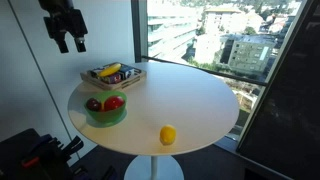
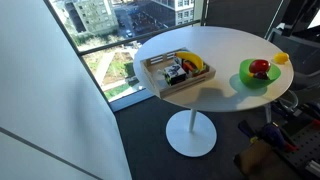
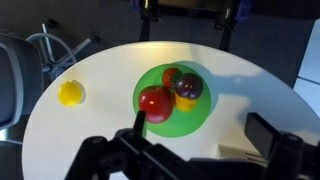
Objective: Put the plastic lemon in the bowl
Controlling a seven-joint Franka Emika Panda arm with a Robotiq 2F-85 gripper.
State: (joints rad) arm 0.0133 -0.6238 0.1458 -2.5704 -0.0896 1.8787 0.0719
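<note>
The plastic lemon lies on the round white table near its front edge, well apart from the bowl. It also shows in the wrist view and at the table's edge in an exterior view. The green bowl holds a red fruit, a dark fruit and a yellow piece; it shows in the wrist view and in an exterior view. My gripper hangs high above the table, open and empty; in the wrist view its fingers frame the bowl from above.
A rectangular wooden tray with several toys stands at the table's back, also shown in an exterior view. Large windows stand behind the table. Clamps and equipment sit on a dark stand beside the table.
</note>
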